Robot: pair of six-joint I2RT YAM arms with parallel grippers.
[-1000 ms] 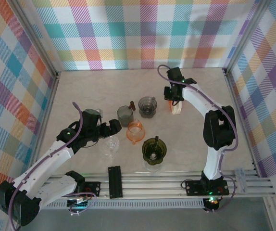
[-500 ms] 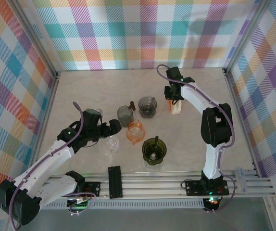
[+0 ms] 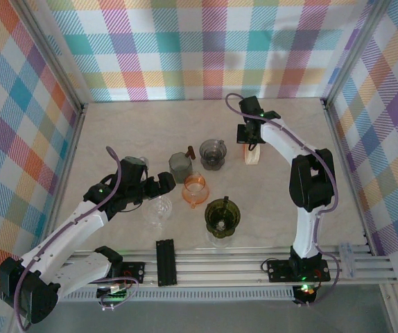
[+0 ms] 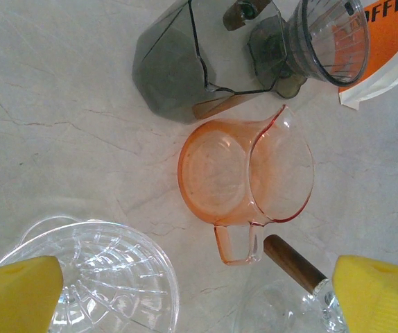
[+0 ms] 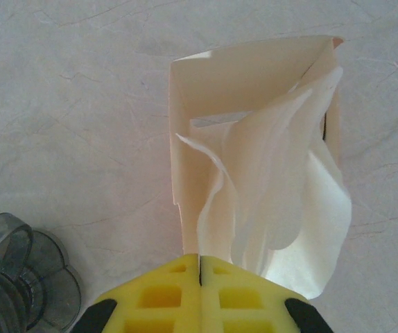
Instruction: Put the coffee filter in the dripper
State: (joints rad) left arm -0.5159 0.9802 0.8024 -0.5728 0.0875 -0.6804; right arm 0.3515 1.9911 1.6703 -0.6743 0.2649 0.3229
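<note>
Right wrist view: my right gripper is clenched on the edge of a coffee filter rising from its pack, which I read at two o'clock from the middle of the table. My left gripper hangs spread wide over the clear dripper at eight o'clock.

a robot test cell in a lab, not a home: the left arm and right arm are bolted to metal rails at the near edge of a marble-look surface. bright checked cloth walls on metal posts box it in.
</note>
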